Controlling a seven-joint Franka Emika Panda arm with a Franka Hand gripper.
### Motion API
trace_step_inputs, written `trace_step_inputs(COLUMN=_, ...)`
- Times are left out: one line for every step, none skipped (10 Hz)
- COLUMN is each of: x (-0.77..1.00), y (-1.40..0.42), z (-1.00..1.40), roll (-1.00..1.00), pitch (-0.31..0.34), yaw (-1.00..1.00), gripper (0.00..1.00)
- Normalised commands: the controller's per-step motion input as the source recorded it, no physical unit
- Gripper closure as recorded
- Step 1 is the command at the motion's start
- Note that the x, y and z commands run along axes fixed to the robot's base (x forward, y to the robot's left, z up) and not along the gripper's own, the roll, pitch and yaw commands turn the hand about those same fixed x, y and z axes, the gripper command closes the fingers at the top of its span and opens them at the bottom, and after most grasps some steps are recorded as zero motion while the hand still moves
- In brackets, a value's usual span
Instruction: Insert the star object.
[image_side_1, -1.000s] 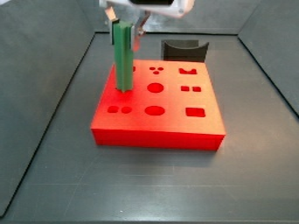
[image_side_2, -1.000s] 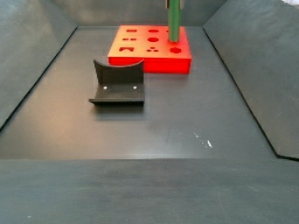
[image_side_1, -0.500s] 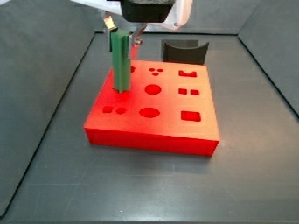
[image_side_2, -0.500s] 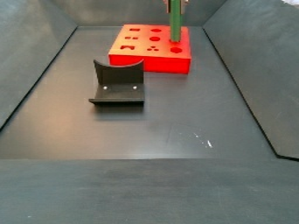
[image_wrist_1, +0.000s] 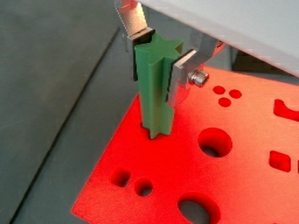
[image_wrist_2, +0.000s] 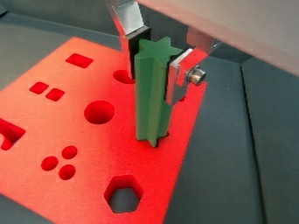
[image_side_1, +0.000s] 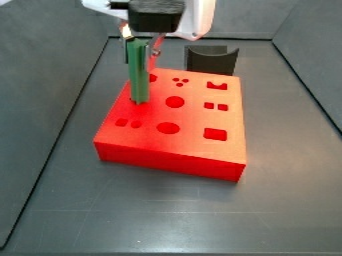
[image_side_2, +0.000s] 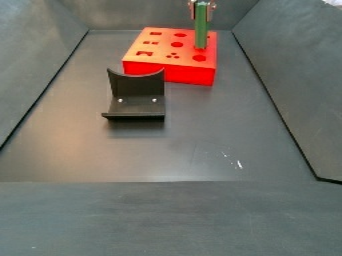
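Two silver fingers (image_wrist_1: 136, 19) of the gripper (image_wrist_1: 163, 48) pressed the upper sides of the green star-profiled rod (image_wrist_1: 155, 92) in a wrist view, jaws closed on it; its lower end met the matte red block (image_wrist_1: 233, 166). Another wrist view showed the same hold on the rod (image_wrist_2: 153, 96), gripper (image_wrist_2: 162, 44) above, among round, square and hexagonal holes. A side view showed the rod (image_side_1: 136, 72) upright at the block's (image_side_1: 174, 135) left edge. Another side view showed the curved dark grey block (image_side_2: 134, 96) mid-floor.
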Motion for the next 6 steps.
trace_step_inputs(x=0.0, y=0.21, z=-0.47, roll=-0.24, pitch=-0.217, yaw=-0.43, gripper=1.0)
trace_step_inputs(x=0.0, y=0.3, z=-0.56, roll=-0.27, pitch=-0.15, yaw=-0.24, gripper=1.0)
trace_step_inputs(x=0.0, y=0.15, z=-0.86, roll=-0.14, pitch=-0.041, yaw=-0.26, gripper=1.0)
trace_step_inputs(x=0.0, y=0.13, z=-1.0, roll=-0.07, pitch=0.004, yaw=-0.26, gripper=1.0)
trace_step_inputs(x=-0.01, y=0.0, z=0.0, roll=0.0, pitch=-0.02, yaw=0.0, gripper=1.0)
trace_step_inputs(x=0.0, y=0.0, z=0.0, roll=0.0, pitch=0.0, yaw=0.0, gripper=1.0)
